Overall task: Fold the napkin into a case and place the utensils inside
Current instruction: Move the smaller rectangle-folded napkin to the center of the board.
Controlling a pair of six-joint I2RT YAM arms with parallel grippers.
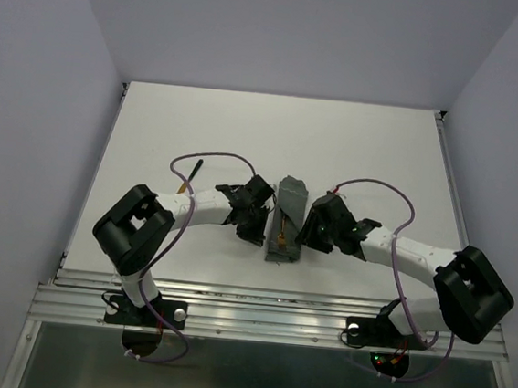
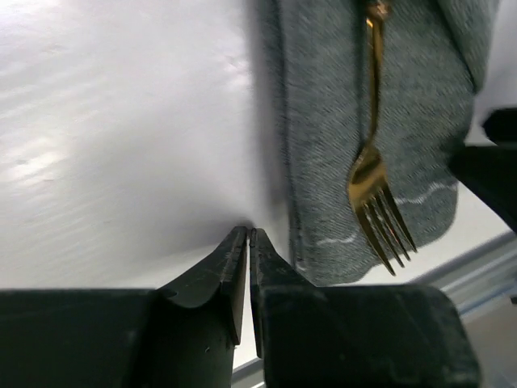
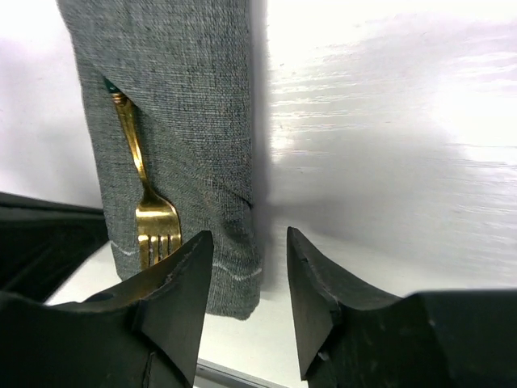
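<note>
case (image 1: 289, 217) with gold fork (image 2: 369, 174) between left claw (image 2: 248, 241) and right claw (image 3: 250, 246)

A white surface (image 1: 201, 133) sits boxed in by plain pale-grey walls (image 1: 293, 32) on three sides; a ribbed aluminium rail (image 1: 266, 316) edges its near side.

The left arm (image 1: 204, 209) and the right arm (image 1: 400, 252) bend inward from the outer corners, wrists low and facing each other. The left gripper (image 2: 247, 236) is all but pinched together, holding nothing. The right gripper (image 3: 250, 242) has its jaws apart, empty.
</note>
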